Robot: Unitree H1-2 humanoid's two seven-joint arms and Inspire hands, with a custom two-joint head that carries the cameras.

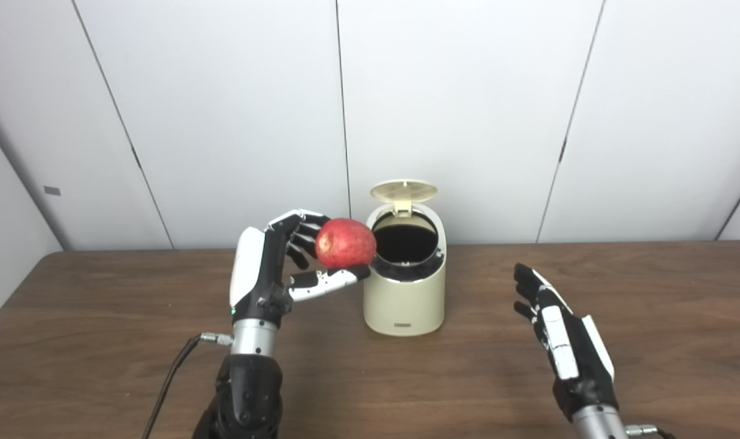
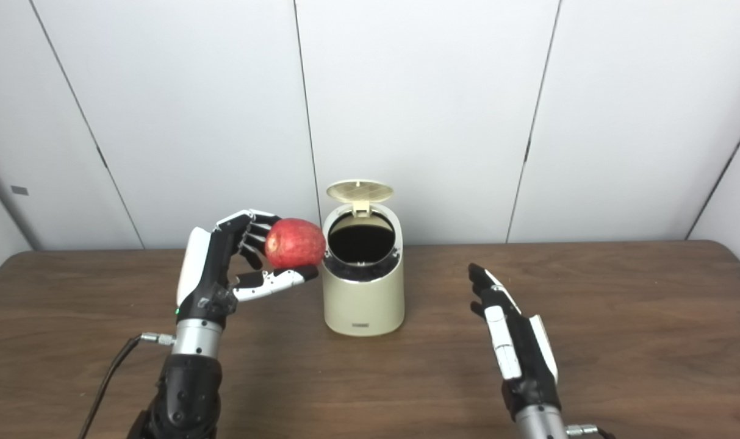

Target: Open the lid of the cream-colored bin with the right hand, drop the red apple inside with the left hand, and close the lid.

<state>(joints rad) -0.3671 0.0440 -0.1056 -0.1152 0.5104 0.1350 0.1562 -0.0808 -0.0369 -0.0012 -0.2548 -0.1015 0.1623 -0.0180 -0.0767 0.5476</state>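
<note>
One cream-colored bin (image 1: 404,299) stands upright on the brown worktop (image 1: 101,341), near its far edge and about midway across. Its one lid (image 1: 404,190) is flipped up and back on its hinge behind the bin's round mouth, so the dark inside shows.

One red apple (image 1: 345,243) is held in the air just to the left of the bin's mouth, level with its rim and very near it; whether it touches the rim cannot be told. The left hand (image 1: 266,274) has hold of it: the upper fingers (image 1: 296,219) curl round the apple's far and left side, and the thumb props it from below.

The right hand (image 1: 559,329) is on the other side of the bin, well apart from it and nearer the robot. It holds nothing, its fingers stretched out straight and slightly spread, pointing away from the robot, the palm turned toward the bin.

One dark cable (image 1: 168,384) runs from the left wrist down toward the near edge of the worktop.
</note>
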